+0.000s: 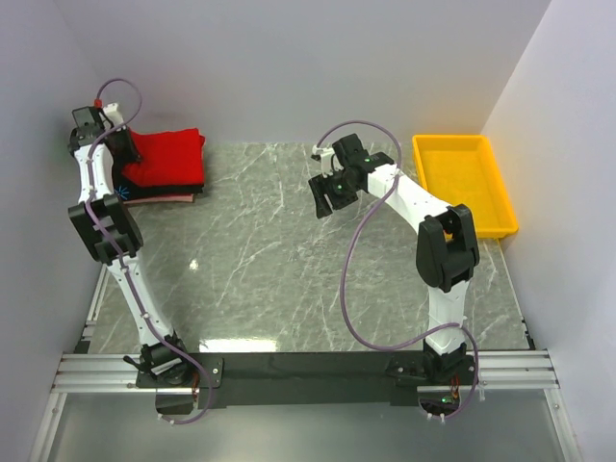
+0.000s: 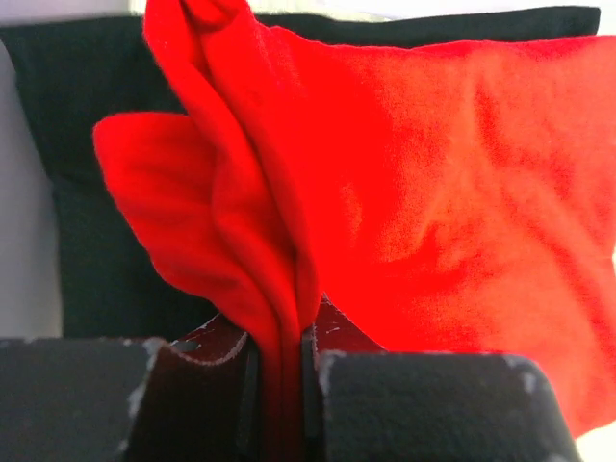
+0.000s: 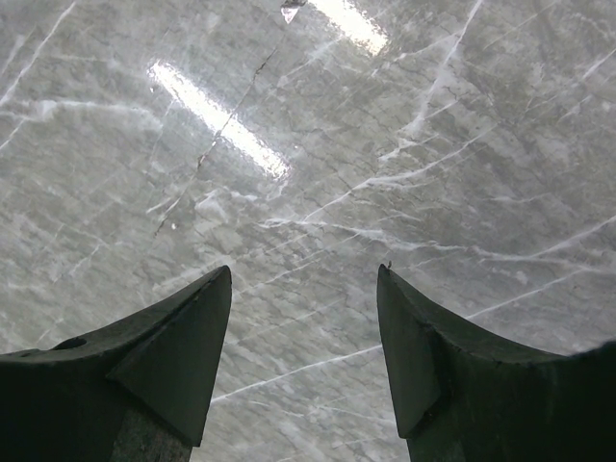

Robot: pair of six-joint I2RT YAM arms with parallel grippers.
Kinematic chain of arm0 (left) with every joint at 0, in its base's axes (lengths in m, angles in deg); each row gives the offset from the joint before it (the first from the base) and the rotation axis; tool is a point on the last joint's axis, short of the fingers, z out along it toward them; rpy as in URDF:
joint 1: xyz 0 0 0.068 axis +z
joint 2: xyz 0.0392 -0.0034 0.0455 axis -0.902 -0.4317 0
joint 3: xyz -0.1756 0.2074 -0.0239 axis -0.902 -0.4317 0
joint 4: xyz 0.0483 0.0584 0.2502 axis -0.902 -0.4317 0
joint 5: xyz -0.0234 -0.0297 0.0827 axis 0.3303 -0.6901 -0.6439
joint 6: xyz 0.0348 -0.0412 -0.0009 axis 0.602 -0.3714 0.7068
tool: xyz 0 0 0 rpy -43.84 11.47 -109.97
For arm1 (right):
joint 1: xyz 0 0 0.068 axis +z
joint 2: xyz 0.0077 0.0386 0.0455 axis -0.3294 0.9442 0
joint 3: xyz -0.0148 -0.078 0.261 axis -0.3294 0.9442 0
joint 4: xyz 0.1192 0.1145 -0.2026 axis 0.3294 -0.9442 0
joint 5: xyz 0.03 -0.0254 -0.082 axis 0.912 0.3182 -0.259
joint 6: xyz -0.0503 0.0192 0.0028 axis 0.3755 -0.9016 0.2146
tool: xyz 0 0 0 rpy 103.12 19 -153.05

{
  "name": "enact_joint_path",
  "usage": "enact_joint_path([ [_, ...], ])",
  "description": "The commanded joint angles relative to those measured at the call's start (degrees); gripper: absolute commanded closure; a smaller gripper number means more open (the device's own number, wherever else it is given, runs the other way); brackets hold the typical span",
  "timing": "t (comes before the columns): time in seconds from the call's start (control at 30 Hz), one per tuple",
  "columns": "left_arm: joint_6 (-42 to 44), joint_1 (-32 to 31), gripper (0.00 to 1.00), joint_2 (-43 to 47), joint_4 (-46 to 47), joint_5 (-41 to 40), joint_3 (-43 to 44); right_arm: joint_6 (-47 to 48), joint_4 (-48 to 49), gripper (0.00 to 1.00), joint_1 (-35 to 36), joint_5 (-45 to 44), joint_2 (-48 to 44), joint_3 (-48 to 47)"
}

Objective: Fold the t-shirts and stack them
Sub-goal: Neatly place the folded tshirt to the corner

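Top: the red shirt (image 1: 168,154) lies folded on the black shirt (image 1: 166,187). A blue-white mark (image 1: 128,192) shows at the black shirt's near-left edge. The pink shirt (image 1: 180,198) is underneath, at the table's (image 1: 289,250) far-left corner.
Left wrist: the left claw (image 2: 281,356) is pinched narrow on a red fold.
Right wrist: the right claw (image 3: 303,327) is spread wide above the marble, holding nothing.

Soft red cloth shirt (image 2: 433,212), glossy marble table (image 3: 289,192)

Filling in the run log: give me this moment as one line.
left tool shut on red t-shirt | red atop black t-shirt | right tool open above table, holding nothing
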Motion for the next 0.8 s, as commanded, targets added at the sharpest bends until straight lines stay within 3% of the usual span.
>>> enact_joint_path([
  [0.0,6.7,-0.1,0.88,3.1,5.4,-3.9,0.6,1.0,-0.5,0.32,0.4,-0.4,-1.3,-0.6],
  [0.43,20.6,0.0,0.73,2.4,6.8,-7.4,-0.8,0.7,-0.6,0.32,0.5,0.2,-1.9,0.2],
  [0.57,21.6,0.2,0.51,2.7,9.0,-8.6,0.5,0.8,-1.2,0.32,0.6,0.1,-2.3,0.2],
  [0.77,24.1,0.4,0.40,5.7,13.0,-13.1,1.5,1.4,-2.5,0.32,0.6,-0.2,-2.6,0.0],
])
